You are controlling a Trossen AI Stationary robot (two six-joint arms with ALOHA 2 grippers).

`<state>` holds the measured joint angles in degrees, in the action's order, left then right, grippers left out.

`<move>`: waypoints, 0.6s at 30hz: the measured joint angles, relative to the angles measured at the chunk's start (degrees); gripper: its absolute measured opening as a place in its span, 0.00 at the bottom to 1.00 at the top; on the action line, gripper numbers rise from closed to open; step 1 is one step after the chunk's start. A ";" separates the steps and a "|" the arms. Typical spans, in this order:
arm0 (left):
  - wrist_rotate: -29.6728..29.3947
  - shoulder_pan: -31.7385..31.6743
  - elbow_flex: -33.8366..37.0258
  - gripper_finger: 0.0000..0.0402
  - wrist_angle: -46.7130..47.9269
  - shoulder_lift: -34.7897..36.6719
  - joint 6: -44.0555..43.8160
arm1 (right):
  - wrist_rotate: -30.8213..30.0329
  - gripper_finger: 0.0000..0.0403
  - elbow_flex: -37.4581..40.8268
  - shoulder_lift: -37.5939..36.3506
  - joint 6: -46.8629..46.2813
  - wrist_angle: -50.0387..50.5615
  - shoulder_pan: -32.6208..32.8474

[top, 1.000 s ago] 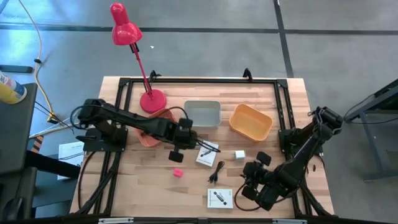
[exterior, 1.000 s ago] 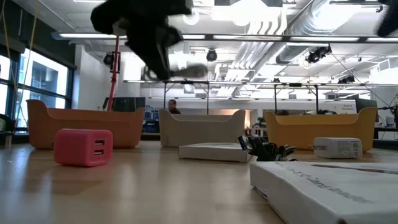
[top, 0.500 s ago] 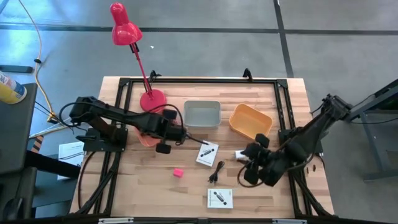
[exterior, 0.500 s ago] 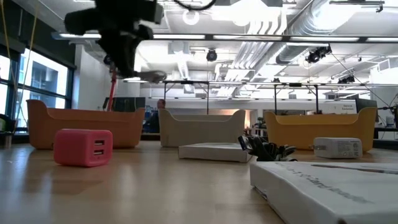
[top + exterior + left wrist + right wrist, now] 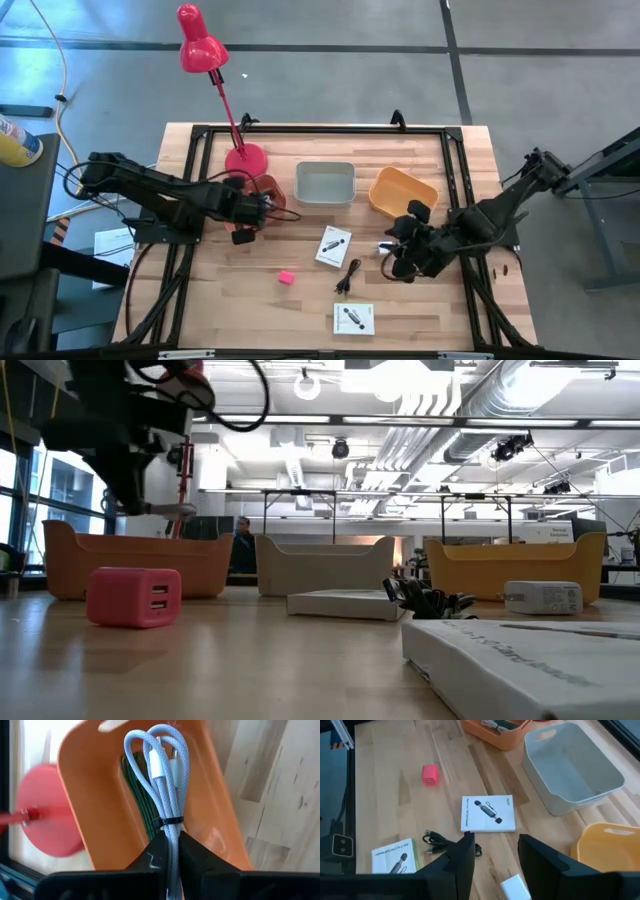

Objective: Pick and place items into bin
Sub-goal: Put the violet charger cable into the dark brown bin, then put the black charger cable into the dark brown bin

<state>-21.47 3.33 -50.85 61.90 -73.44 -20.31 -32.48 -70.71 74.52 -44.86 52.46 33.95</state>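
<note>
The bench [image 5: 220, 290] carries three bins in a row at its far side; the grey bin [image 5: 325, 182] in the middle serves as the landmark. To its left, next to the red lamp's base [image 5: 246, 160], sits the orange bin [image 5: 262, 190], and to its right the yellow bin [image 5: 402, 195].

The left claw [image 5: 247, 215] hangs over the orange bin's near edge, left of the grey bin, its fingers pressed together on a coiled white cable [image 5: 167, 775]; green cord [image 5: 136, 790] lies in the bin beneath it.

The right claw [image 5: 398, 255] is near-right of the grey bin, in front of the yellow bin, fingers spread and holding nothing, right over the white block [image 5: 516, 887].

One white packet [image 5: 333, 245] lies just in front of the grey bin; the second packet [image 5: 353, 318] is farther forward, near the bench's front edge. The black cable [image 5: 348, 276] lies between the two. The pink block [image 5: 286, 277] rests forward and slightly left of the grey bin.
</note>
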 joint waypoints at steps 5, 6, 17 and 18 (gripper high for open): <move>-1.46 0.00 2.69 0.13 0.11 3.20 -4.27 | 4.99 0.35 3.76 -0.03 2.66 -4.09 -3.46; -1.56 0.00 2.73 0.16 0.18 3.27 -4.42 | 6.39 0.35 4.80 -0.07 3.28 -5.75 -4.13; -0.58 0.04 2.73 0.46 -1.72 3.67 -1.25 | 18.28 0.35 18.22 -0.07 19.90 -24.64 -8.28; -0.04 0.04 2.73 0.47 -2.52 3.67 -1.15 | 19.99 0.35 19.67 -0.07 23.15 -26.75 -8.31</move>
<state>-21.51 3.38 -48.12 59.38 -69.78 -21.46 -12.49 -51.04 74.46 -21.71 25.71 25.65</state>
